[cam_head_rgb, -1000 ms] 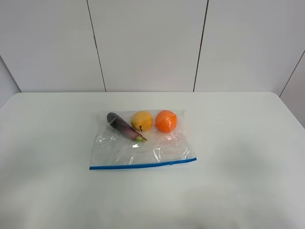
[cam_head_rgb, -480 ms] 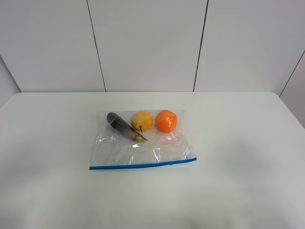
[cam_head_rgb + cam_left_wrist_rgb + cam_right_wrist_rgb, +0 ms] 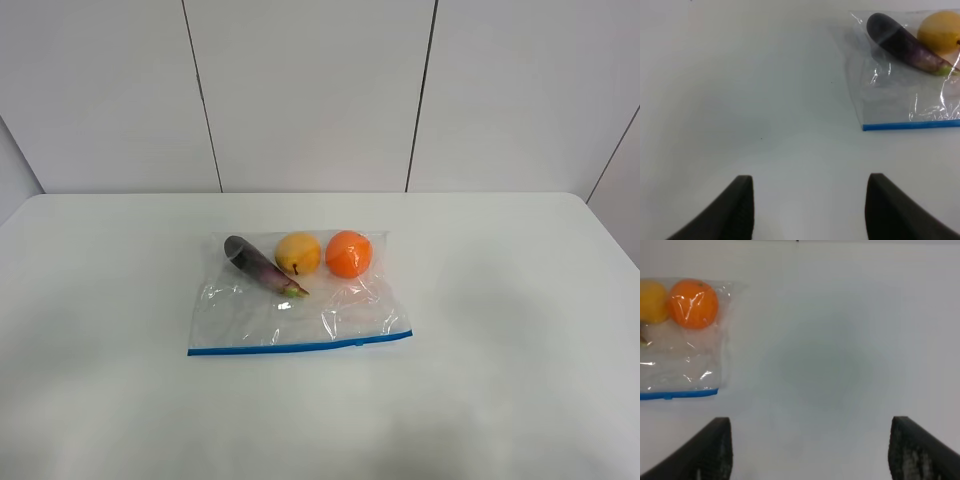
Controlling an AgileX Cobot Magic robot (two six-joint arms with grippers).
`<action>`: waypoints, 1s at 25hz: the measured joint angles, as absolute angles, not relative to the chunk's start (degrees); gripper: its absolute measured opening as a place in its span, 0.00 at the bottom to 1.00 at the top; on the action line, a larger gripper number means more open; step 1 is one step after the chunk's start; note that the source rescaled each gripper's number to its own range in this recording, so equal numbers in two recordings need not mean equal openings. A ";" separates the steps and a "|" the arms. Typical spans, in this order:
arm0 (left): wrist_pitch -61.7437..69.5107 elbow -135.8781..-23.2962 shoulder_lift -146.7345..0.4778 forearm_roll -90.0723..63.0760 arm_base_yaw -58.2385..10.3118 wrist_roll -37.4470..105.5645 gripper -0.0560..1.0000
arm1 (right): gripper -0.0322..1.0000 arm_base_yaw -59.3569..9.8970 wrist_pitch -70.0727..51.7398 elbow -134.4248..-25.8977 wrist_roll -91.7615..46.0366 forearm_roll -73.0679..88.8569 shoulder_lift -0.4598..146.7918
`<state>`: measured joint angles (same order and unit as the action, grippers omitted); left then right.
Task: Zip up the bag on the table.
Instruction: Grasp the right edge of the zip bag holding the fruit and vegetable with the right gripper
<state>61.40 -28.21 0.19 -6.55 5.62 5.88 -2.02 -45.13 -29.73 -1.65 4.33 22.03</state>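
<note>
The clear bag (image 3: pixel 300 295) lies flat near the middle of the white table (image 3: pixel 520 300), its blue zipper strip (image 3: pixel 300 346) along the near edge. Inside are a purple eggplant (image 3: pixel 260 265), a yellow fruit (image 3: pixel 298 253) and an orange (image 3: pixel 348 253). No arm shows in the exterior high view. My left gripper (image 3: pixel 807 205) is open and empty over bare table, apart from the bag's left end (image 3: pixel 905 85). My right gripper (image 3: pixel 810 450) is open and empty, apart from the bag's right end (image 3: pixel 685 340).
A white panelled wall (image 3: pixel 320 90) stands behind the table's far edge. Bare tabletop surrounds the bag on all sides.
</note>
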 joint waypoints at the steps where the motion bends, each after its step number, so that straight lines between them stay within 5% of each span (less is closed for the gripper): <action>1: 61.40 -28.21 0.19 -6.55 5.62 5.88 0.71 | 0.72 -2.02 -44.35 -29.73 -1.65 4.39 23.70; 25: 61.40 -28.21 0.19 -6.55 5.62 5.88 0.71 | 0.72 -2.02 -28.98 -30.43 -1.63 8.71 52.35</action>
<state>61.40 -28.21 0.19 -6.55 5.62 5.88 -2.02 -28.98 -30.43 -1.63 8.71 52.35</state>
